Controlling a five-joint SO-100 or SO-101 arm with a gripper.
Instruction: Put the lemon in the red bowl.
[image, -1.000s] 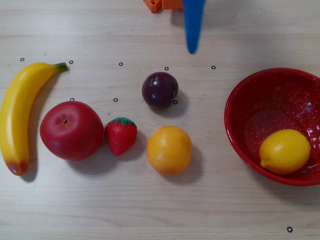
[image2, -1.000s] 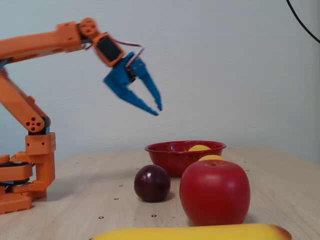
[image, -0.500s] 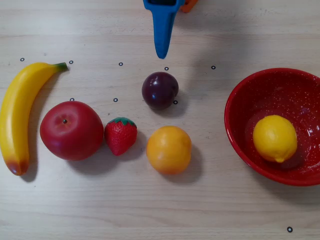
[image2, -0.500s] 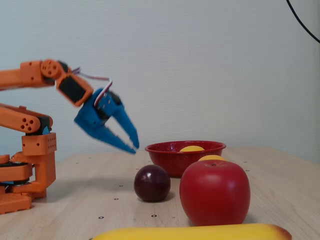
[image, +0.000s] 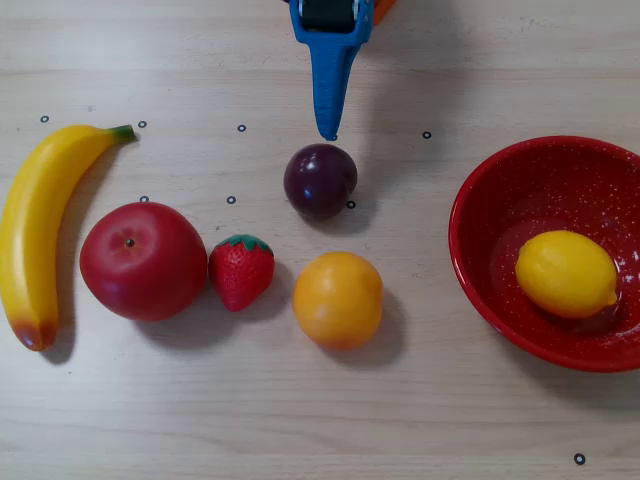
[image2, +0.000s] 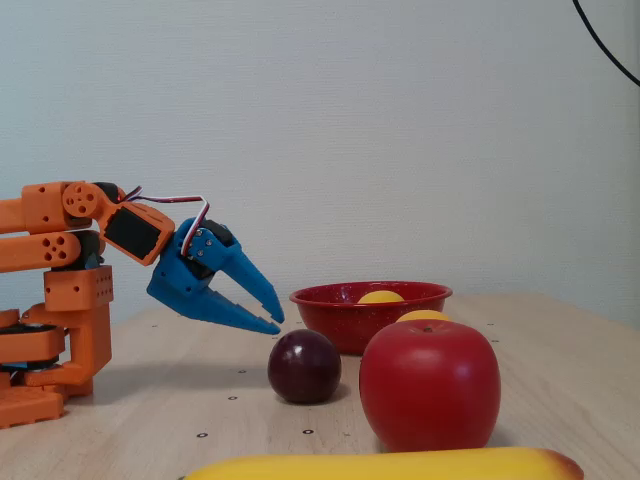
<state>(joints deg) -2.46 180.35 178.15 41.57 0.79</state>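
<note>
Lemon (image: 566, 274) lies on its side inside the red bowl (image: 500, 170), slightly below the bowl's middle in the overhead view, its pointed nub aimed toward the right rim. In the fixed view only the top of the lemon (image2: 381, 296) peeks above the rim of the red bowl (image2: 335, 300).

The hand (image2: 277, 322) is blue, hangs above the tabletop (image: 300, 420) with its two fingers spread apart and nothing between them, slanting downward toward the plum (image2: 304, 366) without touching it. From overhead the hand (image: 328, 134) comes in from the top edge, its tip just above the plum (image: 320, 180) in that picture. The orange arm (image2: 60, 215) is folded low over its base at the left of the fixed view.

Other fruit sits well apart from the bowl. An orange (image: 338, 299) lies below the plum in the overhead view, a strawberry (image: 240, 270) is to its left, just beside a red apple (image: 143, 260), though whether they touch I cannot tell, and a banana (image: 40, 230) curves along the left edge. In the fixed view the apple (image2: 430, 385) stands large in front, hiding most of the orange (image2: 422, 315), with the banana (image2: 380, 465) along the bottom edge
</note>
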